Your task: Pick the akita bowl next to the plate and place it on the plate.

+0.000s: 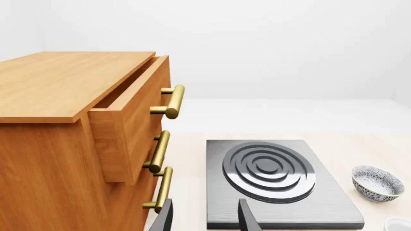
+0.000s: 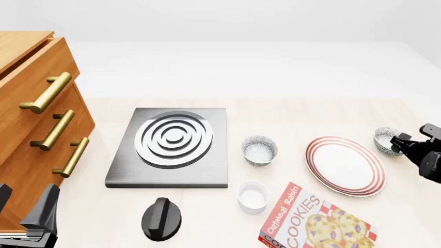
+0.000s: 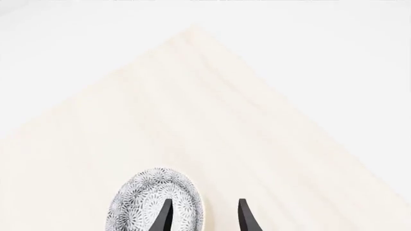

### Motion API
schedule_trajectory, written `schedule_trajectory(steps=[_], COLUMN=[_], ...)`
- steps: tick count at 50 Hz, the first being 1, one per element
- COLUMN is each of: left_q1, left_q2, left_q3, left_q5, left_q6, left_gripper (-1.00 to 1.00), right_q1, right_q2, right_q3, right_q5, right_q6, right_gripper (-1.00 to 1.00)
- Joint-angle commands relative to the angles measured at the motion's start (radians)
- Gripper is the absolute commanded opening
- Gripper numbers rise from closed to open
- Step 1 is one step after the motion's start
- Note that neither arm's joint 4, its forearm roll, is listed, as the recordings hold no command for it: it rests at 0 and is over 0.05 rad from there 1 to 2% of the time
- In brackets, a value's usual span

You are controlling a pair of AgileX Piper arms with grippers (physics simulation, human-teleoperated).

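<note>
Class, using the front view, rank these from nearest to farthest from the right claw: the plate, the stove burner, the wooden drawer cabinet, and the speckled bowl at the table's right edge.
1. Speckled bowl, right beside the right claw.
2. Plate, just left of that bowl.
3. Stove burner, left of centre.
4. Wooden drawer cabinet, at the far left edge.
</note>
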Motion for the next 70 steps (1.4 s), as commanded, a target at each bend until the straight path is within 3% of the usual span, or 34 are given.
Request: schedule_trajectory(steps=[1, 70], left_q1=[0.0, 0.0], left_q2=[0.0, 0.0], left_q3=[0.0, 0.0], left_q5=[0.0, 0.0], left_q6=[0.0, 0.0], left_gripper=[1.0, 1.0], right_q1=[0.001, 0.025], right_q2=[0.043, -0.165], right_q3=[0.005, 0.027], right_q5=[0.006, 0.121], right_q6=[-0.003, 0.11], right_gripper=[-1.0, -1.0])
